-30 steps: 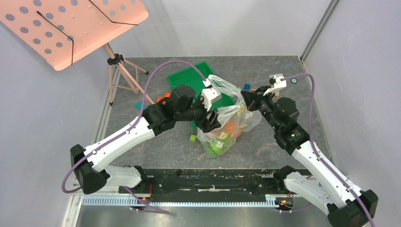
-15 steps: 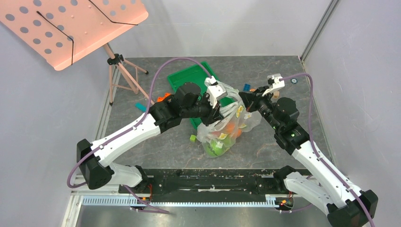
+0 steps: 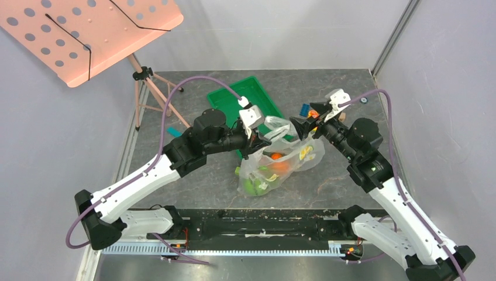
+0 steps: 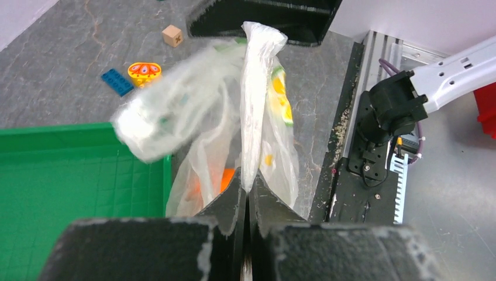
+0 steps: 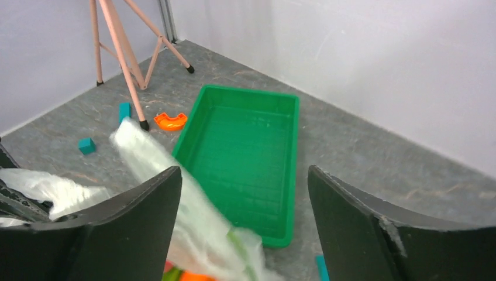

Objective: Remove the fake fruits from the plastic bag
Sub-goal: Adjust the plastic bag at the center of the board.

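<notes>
The clear plastic bag (image 3: 285,157) with yellow flower prints hangs between the two arms and sags onto the table. Through its plastic I see fake fruits: an orange one (image 3: 279,166) and a green one (image 3: 253,186) low in the bag. My left gripper (image 3: 255,142) is shut on a twisted strip of the bag (image 4: 255,105), the plastic pinched between its fingertips (image 4: 233,196). My right gripper (image 3: 299,126) is open just right of the bag's top. In its wrist view the blurred bag (image 5: 175,199) lies against the left finger, with nothing pinched.
The green tray (image 3: 245,100) stands just behind the bag. An orange curved toy (image 5: 170,121) and teal blocks (image 5: 86,145) lie by the tripod legs (image 3: 153,93). A blue block (image 4: 117,82), a yellow-orange piece (image 4: 144,70) and a wooden cube (image 4: 172,35) lie far right.
The left gripper closed on the bag's strip and rose a little. The right gripper opened and let go of the bag, which sagged lower and shifted left.
</notes>
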Robot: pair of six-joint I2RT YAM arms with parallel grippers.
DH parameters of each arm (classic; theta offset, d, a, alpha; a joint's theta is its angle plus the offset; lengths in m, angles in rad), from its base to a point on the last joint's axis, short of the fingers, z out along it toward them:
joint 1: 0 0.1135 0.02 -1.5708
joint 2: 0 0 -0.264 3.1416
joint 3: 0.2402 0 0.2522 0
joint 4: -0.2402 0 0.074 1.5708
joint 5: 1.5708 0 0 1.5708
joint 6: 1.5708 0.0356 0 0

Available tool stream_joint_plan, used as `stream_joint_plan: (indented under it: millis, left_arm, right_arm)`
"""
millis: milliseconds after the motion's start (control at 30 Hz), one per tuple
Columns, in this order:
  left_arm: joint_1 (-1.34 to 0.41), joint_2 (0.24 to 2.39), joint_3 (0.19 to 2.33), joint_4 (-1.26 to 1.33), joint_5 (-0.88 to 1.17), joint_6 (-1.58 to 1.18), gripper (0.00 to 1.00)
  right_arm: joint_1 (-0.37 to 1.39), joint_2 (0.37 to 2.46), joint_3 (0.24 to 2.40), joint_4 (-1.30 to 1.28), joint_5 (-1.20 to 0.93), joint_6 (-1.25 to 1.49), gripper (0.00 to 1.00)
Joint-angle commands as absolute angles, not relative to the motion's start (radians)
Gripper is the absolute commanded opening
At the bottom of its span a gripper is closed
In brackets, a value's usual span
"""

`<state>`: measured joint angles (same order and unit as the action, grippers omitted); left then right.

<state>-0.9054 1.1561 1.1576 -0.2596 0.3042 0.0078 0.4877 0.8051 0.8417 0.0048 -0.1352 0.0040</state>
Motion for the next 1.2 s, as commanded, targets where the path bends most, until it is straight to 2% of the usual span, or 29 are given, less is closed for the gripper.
stream_joint_plan:
  millis: [0, 200, 400, 700, 1167]
  left_arm:
    - [-0.909, 1.129, 1.114, -0.157, 0.371, 0.054, 0.02]
    - [-0.91, 1.118, 1.086, -0.133, 0.366, 0.05, 0.02]
    - [-0.909, 1.124, 1.084, -0.138, 0.33, 0.043, 0.02]
    - [-0.91, 1.122, 1.071, -0.127, 0.304, 0.029, 0.02]
    - [-0.91, 1.108, 1.069, -0.114, 0.34, 0.026, 0.02]
  right_arm:
    - [0.486, 0.841, 0.982, -0.131, -0.227, -0.208, 0.85]
    - [0.486, 0.967, 1.109, -0.36, -0.36, -0.298, 0.89]
    - [0.486, 0.967, 1.122, -0.456, -0.496, -0.319, 0.9]
    - [0.486, 0.915, 1.115, -0.537, -0.567, -0.362, 0.93]
    - [0.502, 1.068, 1.107, -0.488, -0.562, -0.441, 0.9]
